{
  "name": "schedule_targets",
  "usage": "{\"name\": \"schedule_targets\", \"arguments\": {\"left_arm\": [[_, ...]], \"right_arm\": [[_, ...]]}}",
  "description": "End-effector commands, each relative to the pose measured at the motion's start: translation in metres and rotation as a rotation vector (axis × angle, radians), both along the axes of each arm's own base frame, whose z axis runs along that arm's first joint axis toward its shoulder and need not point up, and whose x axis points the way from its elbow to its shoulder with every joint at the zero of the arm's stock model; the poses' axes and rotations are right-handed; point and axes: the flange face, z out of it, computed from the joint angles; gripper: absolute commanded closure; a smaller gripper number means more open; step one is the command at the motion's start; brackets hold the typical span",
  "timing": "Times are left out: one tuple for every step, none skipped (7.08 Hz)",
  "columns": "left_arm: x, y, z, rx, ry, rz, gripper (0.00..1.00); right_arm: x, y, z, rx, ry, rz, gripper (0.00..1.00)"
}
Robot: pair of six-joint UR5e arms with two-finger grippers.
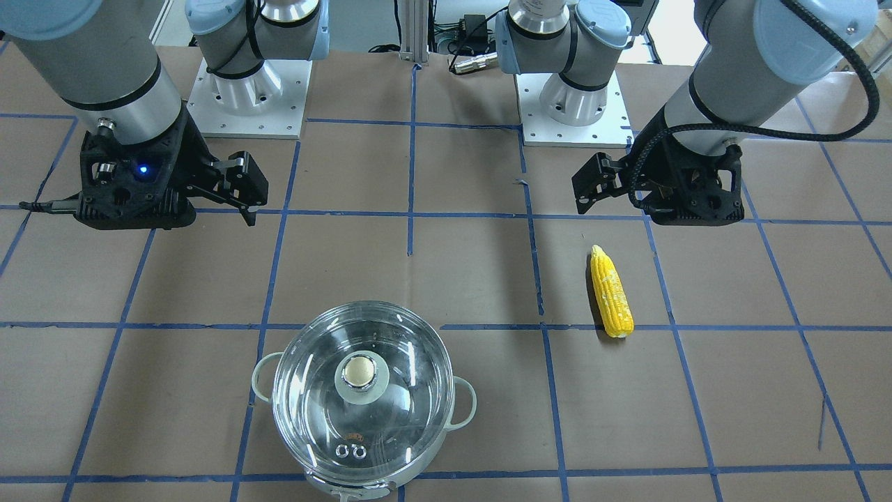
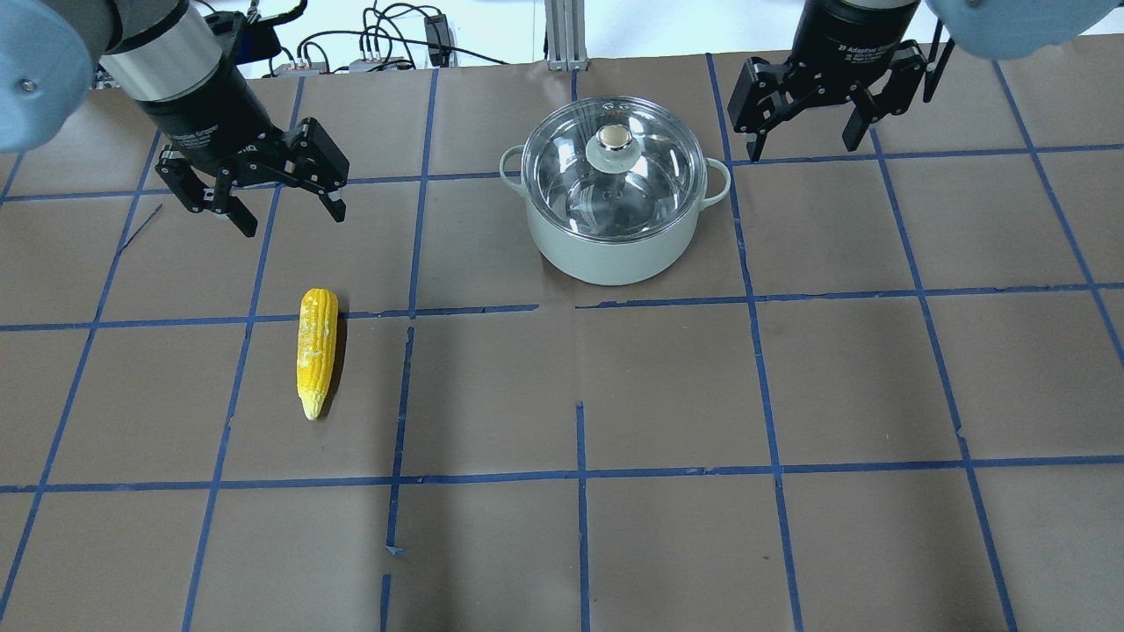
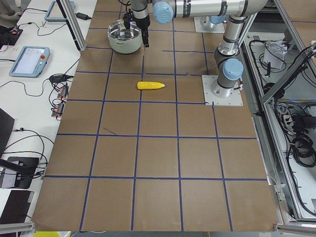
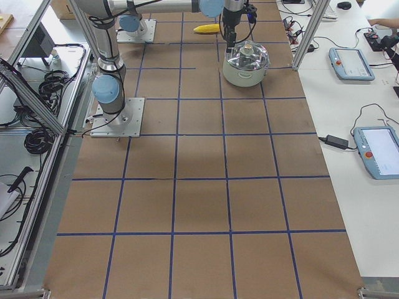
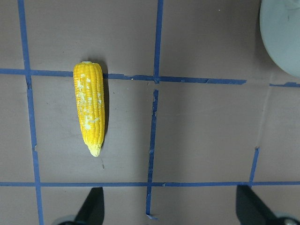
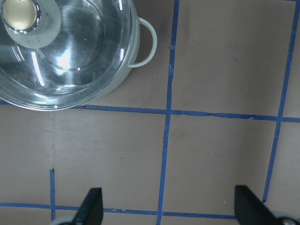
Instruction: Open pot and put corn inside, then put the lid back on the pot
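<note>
The pot (image 2: 615,250) stands at the far middle of the table with the glass lid (image 2: 654,180) closed on it, knob (image 2: 613,140) up. The corn (image 2: 317,351) lies flat on the table, left of the pot and nearer me. It also shows in the left wrist view (image 5: 90,108). My left gripper (image 2: 291,219) is open and empty, hovering high above the corn. My right gripper (image 2: 805,147) is open and empty, hovering to the right of the pot. The right wrist view shows the lid (image 6: 75,56) and one pot handle (image 6: 146,43).
The table is brown paper with a blue tape grid (image 2: 580,474). The two arm bases (image 1: 247,90) (image 1: 571,97) stand at the robot's edge. Cables (image 2: 386,53) lie past the far edge. Tablets (image 4: 352,62) lie on the side table.
</note>
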Motion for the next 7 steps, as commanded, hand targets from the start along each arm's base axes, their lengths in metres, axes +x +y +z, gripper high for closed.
{"name": "schedule_targets", "arguments": {"left_arm": [[0.000, 0.000, 0.001, -0.003, 0.000, 0.001, 0.00], [0.000, 0.001, -0.002, 0.001, 0.003, 0.000, 0.00], [0.000, 0.009, 0.001, -0.005, 0.003, -0.019, 0.00], [0.009, 0.005, -0.010, 0.003, 0.012, -0.044, 0.00], [0.019, -0.004, -0.017, -0.033, 0.009, -0.065, 0.00], [0.037, -0.015, -0.051, 0.021, 0.015, -0.037, 0.00], [0.051, -0.038, -0.097, 0.005, 0.011, -0.019, 0.00]], "right_arm": [[0.000, 0.007, -0.016, 0.020, -0.002, -0.002, 0.00], [0.000, 0.007, -0.015, 0.017, -0.002, -0.002, 0.00], [0.000, 0.007, -0.010, 0.007, 0.005, -0.006, 0.00], [0.005, 0.002, -0.003, -0.023, -0.008, -0.055, 0.00], [0.017, -0.015, -0.011, -0.031, -0.008, -0.075, 0.00], [0.039, -0.029, -0.018, -0.028, -0.007, -0.068, 0.00], [0.068, -0.044, -0.021, -0.037, 0.003, -0.074, 0.00]]}}
